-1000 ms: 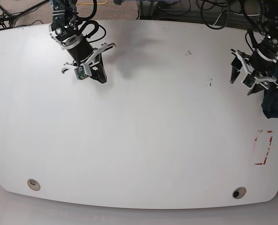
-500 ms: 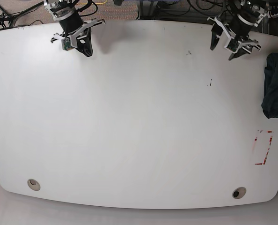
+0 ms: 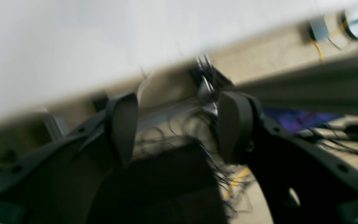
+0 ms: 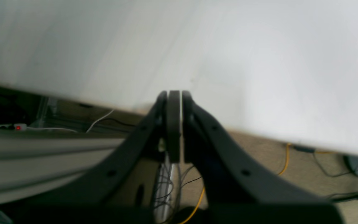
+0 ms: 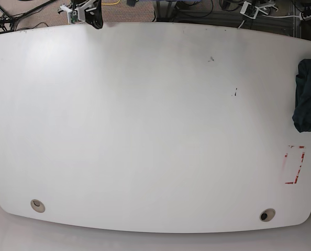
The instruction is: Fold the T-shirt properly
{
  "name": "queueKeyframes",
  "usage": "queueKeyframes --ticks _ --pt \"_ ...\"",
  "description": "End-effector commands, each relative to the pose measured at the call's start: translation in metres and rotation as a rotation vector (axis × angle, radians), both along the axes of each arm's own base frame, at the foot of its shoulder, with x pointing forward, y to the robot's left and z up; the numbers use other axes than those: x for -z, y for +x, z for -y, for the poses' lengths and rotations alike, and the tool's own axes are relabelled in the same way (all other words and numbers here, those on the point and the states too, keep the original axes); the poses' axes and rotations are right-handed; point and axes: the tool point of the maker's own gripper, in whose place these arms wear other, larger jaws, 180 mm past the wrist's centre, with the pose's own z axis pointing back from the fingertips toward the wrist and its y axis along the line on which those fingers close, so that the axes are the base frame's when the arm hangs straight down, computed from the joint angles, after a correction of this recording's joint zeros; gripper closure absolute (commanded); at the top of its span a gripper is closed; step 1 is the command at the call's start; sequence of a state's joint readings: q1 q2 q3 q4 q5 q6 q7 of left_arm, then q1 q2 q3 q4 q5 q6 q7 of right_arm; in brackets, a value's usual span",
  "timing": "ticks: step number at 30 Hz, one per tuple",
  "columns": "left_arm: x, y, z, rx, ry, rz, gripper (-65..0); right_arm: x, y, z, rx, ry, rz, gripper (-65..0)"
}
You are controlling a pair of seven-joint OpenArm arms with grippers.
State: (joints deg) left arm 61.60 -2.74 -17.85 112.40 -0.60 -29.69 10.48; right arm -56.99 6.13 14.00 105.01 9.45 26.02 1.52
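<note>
We find the T-shirt (image 5: 308, 95) bunched at the table's (image 5: 145, 130) three o'clock edge. The left gripper (image 3: 176, 124) is spread, empty; the right gripper (image 4: 174, 127) is pressed together, empty.

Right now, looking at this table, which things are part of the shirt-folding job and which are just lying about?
Part of the job:
- T-shirt, bunched at the table's right edge
- left arm's jaws, open
- right arm's jaws, shut

Just lying about:
- red tape marks on the table
- cables on the floor
</note>
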Motion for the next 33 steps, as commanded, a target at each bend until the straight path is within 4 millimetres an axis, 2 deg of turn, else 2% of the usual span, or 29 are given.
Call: queueKeyframes --ticks 1,4,6,7,8,10,15,17,19,23,26,33 --pt "0.007 -0.029 -0.001 -0.053 -0.052 -0.070 -36.5 0.002 -0.026 -0.003 0.040 0.032 -0.034 -0.5" --pt "0.021 -0.046 -0.008 -0.097 -0.085 -0.129 -36.5 0.013 -0.048 -0.004 0.086 0.052 -0.072 -0.6" --pt "0.038 -0.066 -0.015 -0.121 -0.101 -0.198 -36.5 0.025 -0.065 -0.006 0.118 0.066 -0.118 -0.6" --pt "0.042 -0.070 -0.015 -0.123 -0.108 -0.212 -36.5 0.029 -0.070 -0.007 0.124 0.070 -0.135 -0.6" --pt "0.055 -0.074 -0.015 -0.124 -0.126 -0.241 -36.5 0.041 -0.085 -0.012 0.131 0.085 -0.183 -0.6" --pt "0.069 -0.077 -0.015 -0.119 -0.138 -0.269 -36.5 0.053 -0.103 -0.019 0.133 0.104 -0.242 -0.6" --pt "0.105 -0.103 -0.012 -0.125 -0.160 -0.383 -36.5 0.083 -0.119 -0.028 0.157 0.137 -0.293 -0.5" --pt "0.117 -0.103 -0.009 -0.127 -0.170 -0.402 -36.5 0.095 -0.127 -0.030 0.160 0.136 -0.316 -0.6" --pt "0.129 -0.096 -0.007 -0.133 -0.178 -0.410 -36.5 0.110 -0.130 -0.032 0.158 0.136 -0.338 -0.6" --pt "0.150 -0.100 -0.004 -0.152 -0.190 -0.458 -36.5 0.135 -0.132 -0.036 0.143 0.129 -0.385 -0.6" --pt "0.167 -0.093 -0.001 -0.158 -0.197 -0.483 -36.5 0.153 -0.130 -0.037 0.141 0.127 -0.418 -0.6" --pt "0.214 -0.092 -0.018 -0.214 -0.080 -0.590 -36.5 0.185 -0.123 -0.030 0.159 0.085 -0.475 -0.6"
